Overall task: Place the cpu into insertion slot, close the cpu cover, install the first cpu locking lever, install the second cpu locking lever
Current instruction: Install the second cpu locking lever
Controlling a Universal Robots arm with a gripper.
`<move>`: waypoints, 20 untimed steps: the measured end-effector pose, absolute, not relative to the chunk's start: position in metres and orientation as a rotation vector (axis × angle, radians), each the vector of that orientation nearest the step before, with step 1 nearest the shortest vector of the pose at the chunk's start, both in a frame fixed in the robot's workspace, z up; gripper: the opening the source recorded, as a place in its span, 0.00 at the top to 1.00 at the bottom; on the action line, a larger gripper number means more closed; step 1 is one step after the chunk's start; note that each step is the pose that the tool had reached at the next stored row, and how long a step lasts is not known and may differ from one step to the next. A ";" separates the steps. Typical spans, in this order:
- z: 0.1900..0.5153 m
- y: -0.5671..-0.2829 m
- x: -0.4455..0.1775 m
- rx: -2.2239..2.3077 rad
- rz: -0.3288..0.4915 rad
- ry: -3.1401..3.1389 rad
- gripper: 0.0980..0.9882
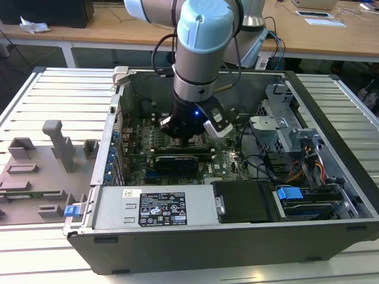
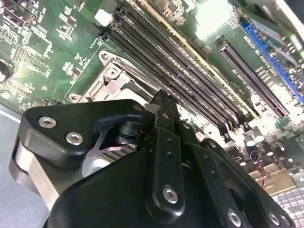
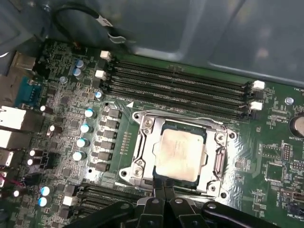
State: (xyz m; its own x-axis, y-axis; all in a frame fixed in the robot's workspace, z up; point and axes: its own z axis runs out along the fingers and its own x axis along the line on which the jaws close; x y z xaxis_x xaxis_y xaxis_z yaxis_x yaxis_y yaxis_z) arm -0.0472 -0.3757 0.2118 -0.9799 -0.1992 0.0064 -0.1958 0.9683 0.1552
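In the first wrist view the cpu [image 3: 179,151], a silvery square chip, lies flat in the insertion slot [image 3: 142,167] on the green motherboard [image 3: 266,161]. The cpu cover [image 3: 183,124], a thin metal frame, lies down around the chip. My gripper [image 3: 163,183] is shut, its two black fingertips pressed together at the socket's edge, just off the chip. The second wrist view shows the gripper [image 2: 159,100] from behind, tips over the socket's metal frame [image 2: 107,83]. In the exterior view the gripper [image 1: 185,141] reaches down into the open computer case.
Long black memory slots [image 3: 180,90] run beside the socket. Cables [image 3: 85,21] hang by the case wall. In the exterior view a power supply [image 1: 160,207], drive cage [image 1: 278,127] and case walls [image 1: 237,248] surround the arm. Grey fixtures [image 1: 53,148] stand at that view's left.
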 end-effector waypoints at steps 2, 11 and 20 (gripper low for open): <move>0.212 -0.367 -0.046 0.310 -0.209 -3.095 0.99; 0.224 -0.342 -0.043 0.308 -0.132 -3.094 0.99; 0.261 -0.341 -0.043 0.308 -0.126 -3.094 0.99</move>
